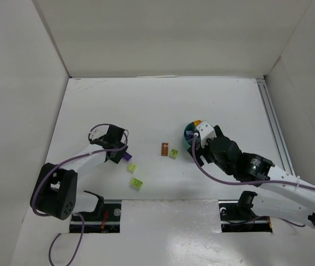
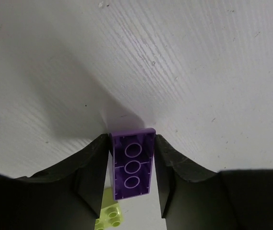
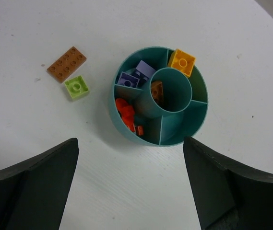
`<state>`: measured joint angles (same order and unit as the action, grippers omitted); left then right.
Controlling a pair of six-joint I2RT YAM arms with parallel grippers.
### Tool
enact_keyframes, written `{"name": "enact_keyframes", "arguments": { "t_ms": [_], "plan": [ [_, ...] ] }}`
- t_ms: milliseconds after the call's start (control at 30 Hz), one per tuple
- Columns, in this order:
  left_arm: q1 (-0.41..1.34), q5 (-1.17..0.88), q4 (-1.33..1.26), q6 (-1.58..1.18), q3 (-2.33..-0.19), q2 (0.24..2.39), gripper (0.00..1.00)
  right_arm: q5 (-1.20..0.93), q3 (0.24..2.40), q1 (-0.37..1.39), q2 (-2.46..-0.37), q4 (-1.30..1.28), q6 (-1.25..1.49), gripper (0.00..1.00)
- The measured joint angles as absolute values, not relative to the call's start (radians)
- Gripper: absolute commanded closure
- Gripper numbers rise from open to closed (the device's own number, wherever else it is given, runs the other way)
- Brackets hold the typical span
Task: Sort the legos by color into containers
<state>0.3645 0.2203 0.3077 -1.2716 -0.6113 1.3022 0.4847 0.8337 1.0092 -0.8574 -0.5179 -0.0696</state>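
My left gripper (image 1: 119, 152) is shut on a purple lego (image 2: 132, 163), its underside facing the wrist camera (image 1: 128, 157), just above the table. A lime lego (image 2: 108, 216) lies below it. Two lime legos (image 1: 132, 167) (image 1: 137, 182) lie right of that gripper. A brown lego (image 1: 164, 149) and a small lime lego (image 1: 174, 153) lie left of the teal bowl (image 1: 189, 132). My right gripper (image 3: 131, 158) is open and empty, just short of the bowl (image 3: 174, 138). The bowl holds purple (image 3: 135, 75), orange (image 3: 126, 114), yellow (image 3: 182, 62) and a brown lego (image 3: 156, 91) in the centre cup.
White walls enclose the table on the left, back and right. A metal rail (image 1: 272, 119) runs along the right edge. The brown lego (image 3: 67, 63) and small lime lego (image 3: 77, 86) lie left of the bowl in the right wrist view.
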Motion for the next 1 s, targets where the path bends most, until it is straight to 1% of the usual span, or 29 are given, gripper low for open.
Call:
{"name": "enact_keyframes", "arguments": {
  "t_ms": [67,167,333,467,633,767,900,1000],
  "plan": [
    [0.364,0.22,0.305,-1.257,-0.618,1.309,0.7,0.502,0.834,1.009,-0.844,-0.539,-0.057,0.06],
    [0.364,0.22,0.305,-1.232,-0.632,1.322,0.74,0.528,0.834,1.009,-0.818,-0.564,-0.043,0.06],
    [0.404,0.27,0.336,-1.183,-0.697,1.329,0.74,0.588,0.833,1.009,-0.763,-0.607,-0.022,0.05],
    [0.505,0.344,0.344,-1.145,-0.831,1.325,0.74,0.65,0.833,1.009,-0.717,-0.648,0.008,0.04],
    [0.714,0.464,0.271,-1.063,-1.018,1.338,0.74,0.734,0.827,1.009,-0.632,-0.705,0.066,0.01],
    [0.83,0.513,0.212,-0.999,-1.185,1.434,0.74,0.772,0.813,1.009,-0.55,-0.739,0.094,0.01],
    [0.88,0.532,0.182,-0.953,-1.338,1.595,0.74,0.797,0.812,1.009,-0.494,-0.758,0.115,0.01],
    [0.899,0.532,0.176,-0.928,-1.413,1.705,0.74,0.814,0.812,1.009,-0.485,-0.769,0.129,0.01]
  ]
}}
